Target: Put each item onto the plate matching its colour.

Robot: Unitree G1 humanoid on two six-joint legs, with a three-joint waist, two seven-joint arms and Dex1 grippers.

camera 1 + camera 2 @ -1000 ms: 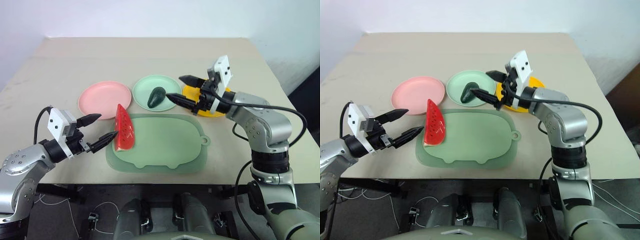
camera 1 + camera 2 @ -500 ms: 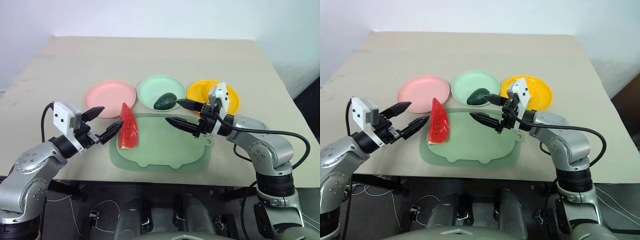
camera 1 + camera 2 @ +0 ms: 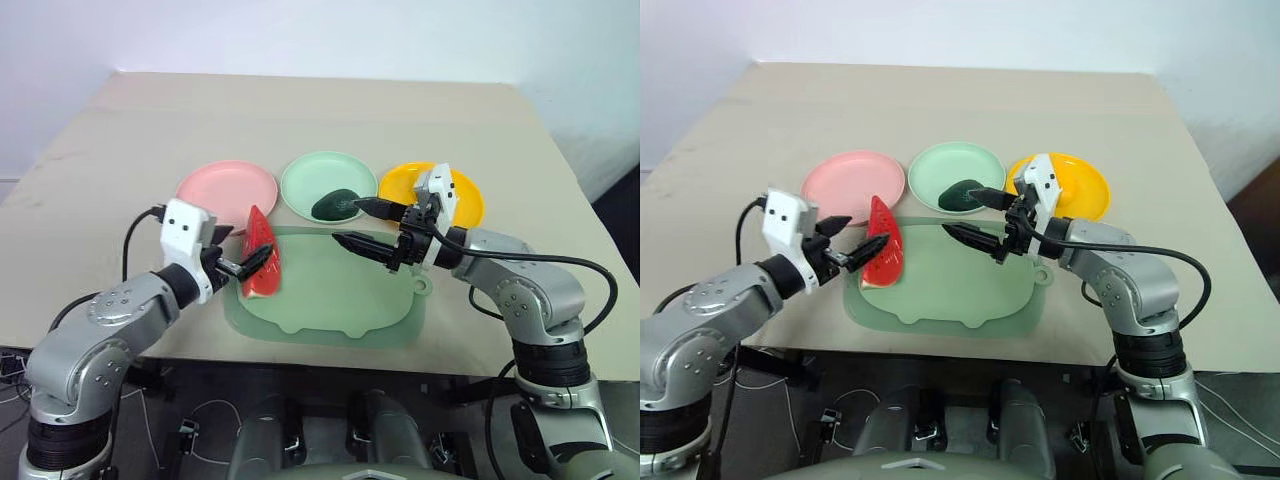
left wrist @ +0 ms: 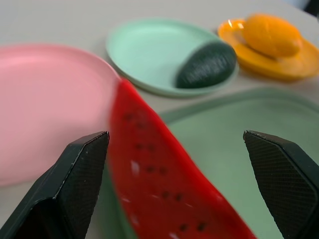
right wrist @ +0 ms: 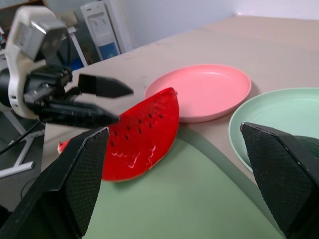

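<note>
The red watermelon wedge [image 3: 262, 266] stands on its rind at the left edge of the pale green mat. My left gripper [image 3: 241, 249] is open right beside it, its fingertips at the wedge's near side with the wedge ahead between them in the left wrist view. The pink plate [image 3: 226, 187] lies bare just behind. On the mint green plate [image 3: 310, 178] lies the dark avocado [image 3: 337, 204]. A yellow fruit [image 4: 271, 34] sits on the orange-yellow plate [image 3: 467, 192]. My right gripper [image 3: 362, 227] hovers open and holding nothing over the mat's far right part, pointing left.
The pale green mat [image 3: 335, 300] lies near the table's front edge, in front of the three plates. Behind the plates the beige table stretches far back. My right arm passes over the mat's right corner.
My left gripper has moved right, up to the watermelon. My right gripper has drawn back from over the green plate and sunk over the mat. The view has also shifted.
</note>
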